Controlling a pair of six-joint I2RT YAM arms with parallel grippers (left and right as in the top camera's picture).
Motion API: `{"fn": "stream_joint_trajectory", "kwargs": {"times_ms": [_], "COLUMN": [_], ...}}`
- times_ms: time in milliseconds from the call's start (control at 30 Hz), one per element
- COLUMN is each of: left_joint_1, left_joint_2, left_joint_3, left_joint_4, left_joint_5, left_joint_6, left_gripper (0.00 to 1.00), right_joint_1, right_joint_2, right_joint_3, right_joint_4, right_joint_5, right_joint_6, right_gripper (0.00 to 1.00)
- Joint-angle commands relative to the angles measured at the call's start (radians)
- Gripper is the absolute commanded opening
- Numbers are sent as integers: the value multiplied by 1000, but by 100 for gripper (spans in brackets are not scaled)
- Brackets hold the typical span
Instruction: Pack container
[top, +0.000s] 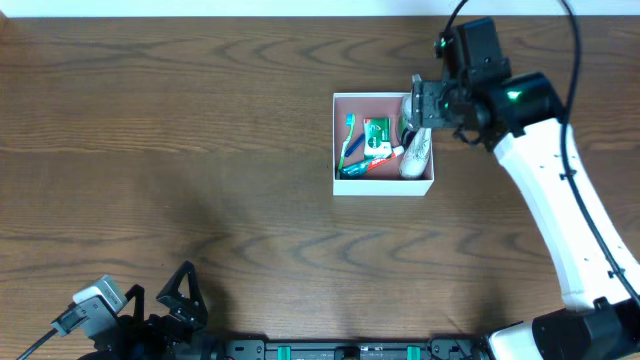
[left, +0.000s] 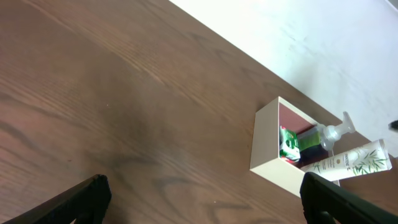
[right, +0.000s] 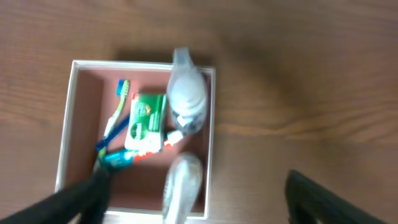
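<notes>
The container (top: 383, 187) is a square white box with a pink floor, right of the table's middle. Inside lie a green and a blue toothbrush (top: 348, 140), a green soap box (top: 376, 135), a toothpaste tube (top: 378, 158), a clear pump bottle (right: 186, 93) and a white tube (top: 416, 155) leaning on the right wall. My right gripper (top: 425, 100) hovers open over the container's back right corner; in the right wrist view its jaws (right: 199, 205) stand wide above the white tube (right: 180, 186), touching nothing. At the front left, my left gripper (top: 185, 295) is open and holds nothing.
Bare brown wood grain surrounds the container (left: 266, 146), and a white wall edge runs along the table's back. In the left wrist view the white tube (left: 354, 158) and pump bottle (left: 333, 132) stick up past the box wall.
</notes>
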Motion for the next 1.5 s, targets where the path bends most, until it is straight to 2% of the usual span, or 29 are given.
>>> {"fn": "stream_joint_trajectory", "kwargs": {"times_ms": [0,233,367,500,633,833,900,1100,1467], "left_joint_1": [3,3,3,3,3,3,3,3,3], "left_joint_2": [-3,-3,-3,-3,-3,-3,-3,-3,-3], "left_joint_3": [0,0,0,0,0,0,0,0,0], "left_joint_4": [1,1,1,1,1,1,1,1,1], "left_joint_5": [-1,-1,-1,-1,-1,-1,-1,-1,-1], "left_joint_6": [-5,-5,-5,-5,-5,-5,-5,-5,-5], "left_gripper": [98,98,98,98,98,98,98,98,98], "right_joint_1": [6,-28,-90,-161,-206,-220,-220,-220,-220], "right_joint_2": [-6,-84,-183,-278,-375,-566,-667,-859,-903], "right_joint_3": [124,277,279,266,206,-29,-165,-420,-525], "right_joint_4": [-60,-231,-307,-413,-456,-390,-307,-129,-137], "right_joint_5": [98,241,241,240,241,241,242,249,199], "right_joint_6": [-3,42,47,124,134,224,254,255,269], "right_gripper": [99,99,99,99,99,99,99,99,99]}}
